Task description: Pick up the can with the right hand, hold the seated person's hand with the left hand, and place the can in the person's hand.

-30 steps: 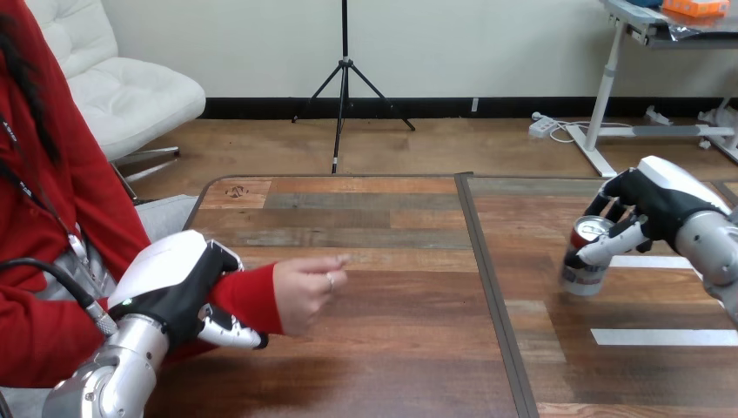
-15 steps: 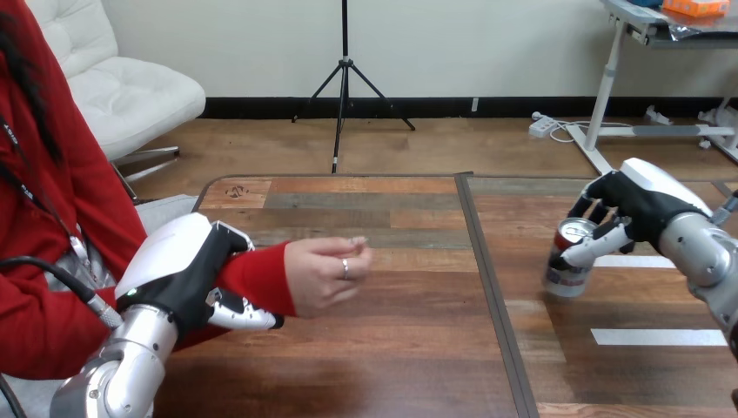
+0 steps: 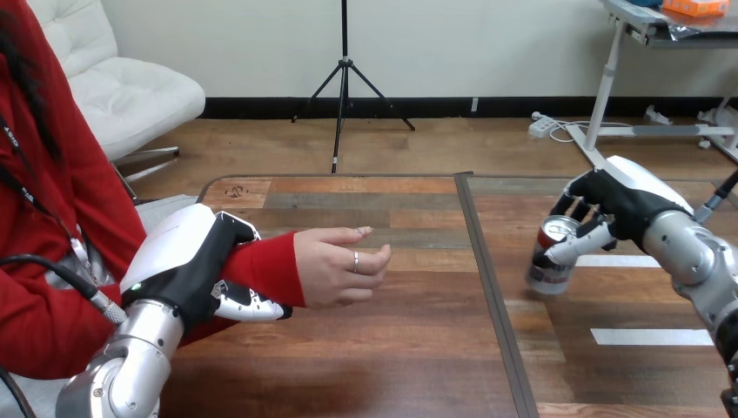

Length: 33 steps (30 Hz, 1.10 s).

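Can [image 3: 548, 261] is in the right hand [image 3: 620, 202], over the right half of the table [image 3: 392, 348]. It's just right of the centre seam [image 3: 489, 287], abt mid-depth btw near and far edges. It's tilted, top leaning toward the right edge. Looks still down on the wood, but can't tell for sure if the base is clear. Right-hand fingers wrap the far side of the can and the thumb [image 3: 581, 247] presses the near side below the rim, so the hand is closed round it.

Left hand [image 3: 187, 261] sits by the left edge, on the person's wrist [image 3: 261, 274], red sleeve. Fingers curl over the top of the sleeve and the thumb hooks under it. So it's clamped round the wrist, not the hand proper. Person's hand [image 3: 339, 266] sticks out past it over the left half, pointing toward the seam. Its fingers are loosely bent, thumb side up, holding nothing. Not opened into a cup.

Can and person's hand are well apart, seam btw them.

Status, my read:
- Pick-up part done (grasped, not lifted yet).
- Hold done (at the wrist).
- Left to do: lift can, carry it across the seam to the left half, set it into the person's hand, let go w/ the right hand.

Approx past halfway; lift and handover are the open items. Palm prob needs to open or turn up more before the can goes in. Two white tape strips [image 3: 648, 336] lie on the right half toward the right edge, not in the path.
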Tool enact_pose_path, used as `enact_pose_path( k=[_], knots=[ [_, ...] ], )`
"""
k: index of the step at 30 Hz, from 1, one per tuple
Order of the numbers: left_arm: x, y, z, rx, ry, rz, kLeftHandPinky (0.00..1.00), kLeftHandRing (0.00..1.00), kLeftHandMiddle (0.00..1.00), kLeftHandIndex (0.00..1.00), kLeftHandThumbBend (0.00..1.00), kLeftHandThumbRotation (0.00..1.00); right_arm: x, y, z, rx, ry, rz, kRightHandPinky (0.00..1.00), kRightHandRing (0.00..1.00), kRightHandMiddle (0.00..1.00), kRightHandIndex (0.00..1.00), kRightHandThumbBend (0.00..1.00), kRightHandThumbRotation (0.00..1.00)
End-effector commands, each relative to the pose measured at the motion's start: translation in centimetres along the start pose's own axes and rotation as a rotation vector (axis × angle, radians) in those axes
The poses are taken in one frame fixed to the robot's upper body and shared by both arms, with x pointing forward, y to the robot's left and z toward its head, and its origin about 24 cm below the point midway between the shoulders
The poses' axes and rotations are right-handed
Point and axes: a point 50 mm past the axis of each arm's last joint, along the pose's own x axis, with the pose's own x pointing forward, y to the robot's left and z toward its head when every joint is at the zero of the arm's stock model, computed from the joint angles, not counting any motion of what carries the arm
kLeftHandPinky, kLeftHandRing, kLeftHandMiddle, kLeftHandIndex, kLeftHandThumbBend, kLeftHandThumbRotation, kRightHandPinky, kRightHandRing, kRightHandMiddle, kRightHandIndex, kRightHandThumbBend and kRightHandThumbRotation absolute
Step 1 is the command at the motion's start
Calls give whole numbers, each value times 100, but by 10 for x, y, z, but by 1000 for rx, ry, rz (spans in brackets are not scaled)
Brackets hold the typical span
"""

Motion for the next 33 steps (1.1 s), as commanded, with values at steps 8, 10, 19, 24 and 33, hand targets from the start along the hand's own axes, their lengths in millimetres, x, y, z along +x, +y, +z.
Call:
enact_pose_path(
  k=[8,10,19,24,33],
  knots=[
    [6,61,64,-49,-312,307,14,19,27,30,64,0,8,-71,84,15,-255,-226,29,33,38,48,72,0],
    [6,61,65,-53,-314,305,14,19,27,31,65,0,8,-71,87,11,-262,-227,29,33,38,48,72,0],
    [7,59,68,-56,-307,286,16,21,29,31,68,0,8,-74,98,9,-303,-232,28,32,38,47,71,0],
    [8,56,68,-64,-311,274,16,21,29,32,69,0,8,-75,105,14,-330,-235,28,32,38,46,71,0],
    [10,51,68,-63,-308,254,15,21,29,32,67,0,6,-77,117,3,-377,-243,27,31,37,46,70,0]
  ],
)
